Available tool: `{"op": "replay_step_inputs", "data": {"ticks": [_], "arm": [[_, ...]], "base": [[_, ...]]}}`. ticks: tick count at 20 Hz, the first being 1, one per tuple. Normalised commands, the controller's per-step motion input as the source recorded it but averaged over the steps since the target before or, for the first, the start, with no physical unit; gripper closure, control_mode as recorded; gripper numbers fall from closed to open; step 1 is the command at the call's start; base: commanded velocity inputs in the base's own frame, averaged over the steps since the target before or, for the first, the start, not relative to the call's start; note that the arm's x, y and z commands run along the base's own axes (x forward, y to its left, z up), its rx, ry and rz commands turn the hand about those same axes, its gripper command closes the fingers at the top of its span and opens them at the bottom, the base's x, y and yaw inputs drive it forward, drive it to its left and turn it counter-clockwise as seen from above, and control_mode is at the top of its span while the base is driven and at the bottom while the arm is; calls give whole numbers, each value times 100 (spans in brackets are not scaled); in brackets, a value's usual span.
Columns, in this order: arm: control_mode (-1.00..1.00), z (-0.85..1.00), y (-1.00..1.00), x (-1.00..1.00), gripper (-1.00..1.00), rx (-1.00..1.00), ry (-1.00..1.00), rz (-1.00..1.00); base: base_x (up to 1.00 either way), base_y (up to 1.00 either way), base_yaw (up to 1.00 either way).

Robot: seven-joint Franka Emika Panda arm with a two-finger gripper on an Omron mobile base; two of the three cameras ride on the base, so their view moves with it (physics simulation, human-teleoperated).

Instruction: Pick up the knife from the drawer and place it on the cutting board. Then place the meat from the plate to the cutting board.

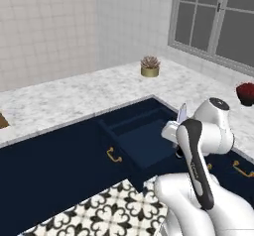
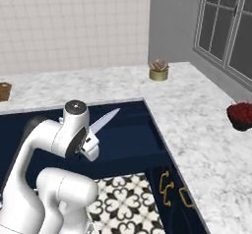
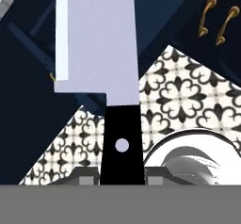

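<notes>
Hand view shows your gripper (image 3: 121, 178) pinching the knife (image 3: 101, 44) by its handle, lifted above the open drawer (image 1: 144, 136); you've both placements left.

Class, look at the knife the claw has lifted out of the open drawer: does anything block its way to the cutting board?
The knife is held above the open drawer by the claw. The cutting board's corner shows on the counter to the left of the drawer, and nothing in view blocks the way to it.
</notes>
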Motion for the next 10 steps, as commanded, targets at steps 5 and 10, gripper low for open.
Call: {"op": "replay_step_inputs", "data": {"ticks": [5,10], "arm": [[100,0,0,0,100,0,0,0],[100,0,0,0,100,0,0,0]], "base": [[5,80,49],[44,100,19]]}}
